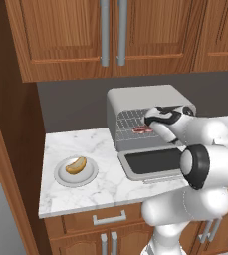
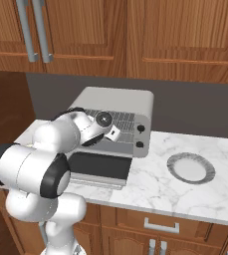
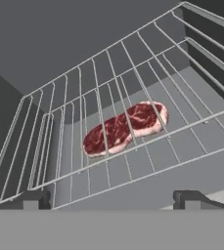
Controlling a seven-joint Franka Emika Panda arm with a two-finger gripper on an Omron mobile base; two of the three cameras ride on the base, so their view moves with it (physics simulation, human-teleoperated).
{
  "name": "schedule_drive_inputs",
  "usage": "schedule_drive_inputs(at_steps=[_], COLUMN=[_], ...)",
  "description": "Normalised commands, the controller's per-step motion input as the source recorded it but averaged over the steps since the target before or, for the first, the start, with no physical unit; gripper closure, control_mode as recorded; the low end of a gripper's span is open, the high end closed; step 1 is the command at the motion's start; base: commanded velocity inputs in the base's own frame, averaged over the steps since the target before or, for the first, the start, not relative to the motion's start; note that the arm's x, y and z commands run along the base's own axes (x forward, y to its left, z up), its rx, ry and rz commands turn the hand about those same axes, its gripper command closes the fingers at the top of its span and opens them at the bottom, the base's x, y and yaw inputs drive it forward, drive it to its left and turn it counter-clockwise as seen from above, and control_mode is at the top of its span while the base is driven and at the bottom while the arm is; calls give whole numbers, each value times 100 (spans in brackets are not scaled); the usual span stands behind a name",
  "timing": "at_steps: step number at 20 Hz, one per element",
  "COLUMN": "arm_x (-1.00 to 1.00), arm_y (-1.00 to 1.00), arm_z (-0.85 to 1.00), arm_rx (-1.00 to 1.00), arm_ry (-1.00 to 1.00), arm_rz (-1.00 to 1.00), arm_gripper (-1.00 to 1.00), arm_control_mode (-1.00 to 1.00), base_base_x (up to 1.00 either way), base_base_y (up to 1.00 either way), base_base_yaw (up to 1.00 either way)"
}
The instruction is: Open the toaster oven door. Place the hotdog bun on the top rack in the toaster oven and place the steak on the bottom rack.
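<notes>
The toaster oven (image 1: pixel 145 97) (image 2: pixel 120 99) stands at the back of the counter. Its door (image 1: pixel 153 162) (image 2: pixel 98 167) is folded down flat in front. The red steak (image 3: pixel 124 128) (image 1: pixel 141 130) lies inside, below the wires of the top rack (image 3: pixel 138 146), on the lower level. My gripper (image 3: pixel 112 197) (image 1: pixel 147 119) (image 2: pixel 113 133) hovers at the oven mouth just above that rack, open, with nothing between its fingers. The hotdog bun (image 1: pixel 76 165) rests on a grey plate (image 1: pixel 60 175) left of the oven.
A second, bare plate (image 2: pixel 172 167) sits on the marble counter right of the oven. Wooden wall cabinets (image 1: pixel 110 35) hang above, and a tall wooden panel (image 1: pixel 6 149) bounds the counter's left end.
</notes>
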Motion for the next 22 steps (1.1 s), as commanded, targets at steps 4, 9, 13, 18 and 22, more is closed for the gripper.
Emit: schedule_drive_inputs(at_steps=[4,9,13,18,22], arm_x=[18,14,7,9,14], arm_y=[0,0,1,2,4], arm_z=[0,0,-9,-12,-10], arm_rx=[0,0,0,0,0], arm_ry=[0,0,0,-2,-6], arm_rz=[0,0,0,0,0], arm_gripper=[-100,-100,-100,-100,-100], arm_control_mode=[-100,-100,-100,-100,-100], base_base_x=[0,0,0,0,0], base_base_y=[0,0,0,0,0], base_base_yaw=[0,0,0,0,0])
